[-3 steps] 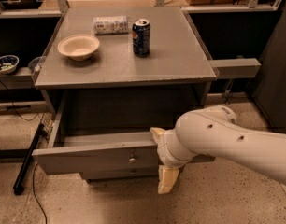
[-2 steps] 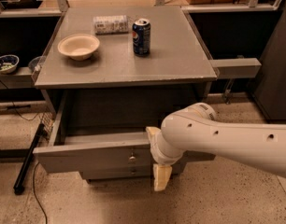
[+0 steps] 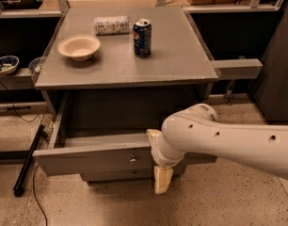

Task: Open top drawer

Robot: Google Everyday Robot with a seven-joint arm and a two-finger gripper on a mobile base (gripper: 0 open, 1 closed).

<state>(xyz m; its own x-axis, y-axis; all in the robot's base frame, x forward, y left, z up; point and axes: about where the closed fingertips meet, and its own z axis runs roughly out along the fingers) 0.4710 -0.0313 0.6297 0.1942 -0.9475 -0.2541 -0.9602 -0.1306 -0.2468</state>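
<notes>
The gripper sits at 6 o'clock in the view, against the drawer front. You can tell that it is open, because its fingers are in view, spread apart. The drawer, at 7 o'clock, stands well out with its knob free, so the job looks done or nearly so; you likely need only back away. At 12 o'clock the can shows a Pepsi-style roundel, with no words readable.

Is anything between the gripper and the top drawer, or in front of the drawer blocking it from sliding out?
Nothing visible does. The gripper is right at the top drawer front, just right of its knob, and nothing visible stands on the floor before it.
</notes>
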